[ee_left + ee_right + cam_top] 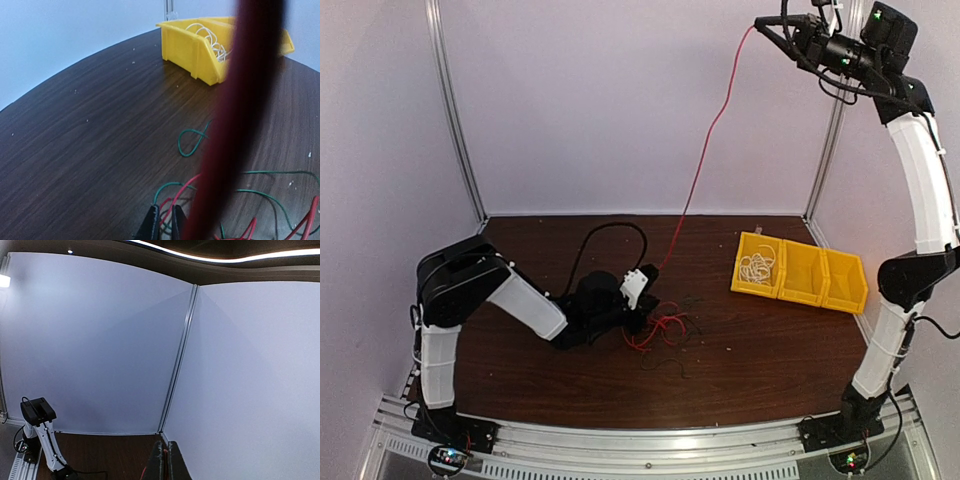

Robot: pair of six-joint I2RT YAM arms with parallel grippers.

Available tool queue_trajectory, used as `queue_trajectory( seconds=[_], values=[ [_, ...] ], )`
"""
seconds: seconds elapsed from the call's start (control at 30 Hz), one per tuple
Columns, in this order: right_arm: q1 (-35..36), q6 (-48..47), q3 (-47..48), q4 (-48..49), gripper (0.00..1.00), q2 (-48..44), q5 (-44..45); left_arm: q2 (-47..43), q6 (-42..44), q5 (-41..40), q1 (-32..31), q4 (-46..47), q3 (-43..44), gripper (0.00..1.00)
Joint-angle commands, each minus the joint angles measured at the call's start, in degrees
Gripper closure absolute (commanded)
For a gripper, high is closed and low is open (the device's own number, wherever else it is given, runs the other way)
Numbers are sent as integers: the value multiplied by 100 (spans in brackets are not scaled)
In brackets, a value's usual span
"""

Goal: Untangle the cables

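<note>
My right gripper is raised high at the back right, shut on the red cable. The cable runs loosely down to the tangle on the table. In the right wrist view the fingertips pinch a red strand. My left gripper lies low at the tangle. Its jaws are almost together, with a thin red strand and a dark green cable running into the gap. The red cable crosses close to the left wrist camera as a thick blur. A white cable lies coiled in a bin.
A row of three yellow bins stands at the right of the brown table, its left compartment holding the white cable. White walls with metal posts enclose the back and sides. A thick black arm cable loops behind the left arm.
</note>
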Motion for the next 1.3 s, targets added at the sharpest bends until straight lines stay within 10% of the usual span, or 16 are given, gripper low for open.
queue_trajectory(
  seconds=[0.0, 1.0, 1.27],
  values=[
    [-452, 538, 239, 685, 100, -204, -259, -262, -39, -284, 37, -1161, -465, 90],
    [-1353, 1589, -83, 1645, 100, -675, -874, -1366, -988, -1932, 72, -1575, -2255, 55],
    [-704, -297, -3361, 636, 100, -1616, -301, -2748, -909, -1986, 64, -1813, -2569, 69]
  ],
)
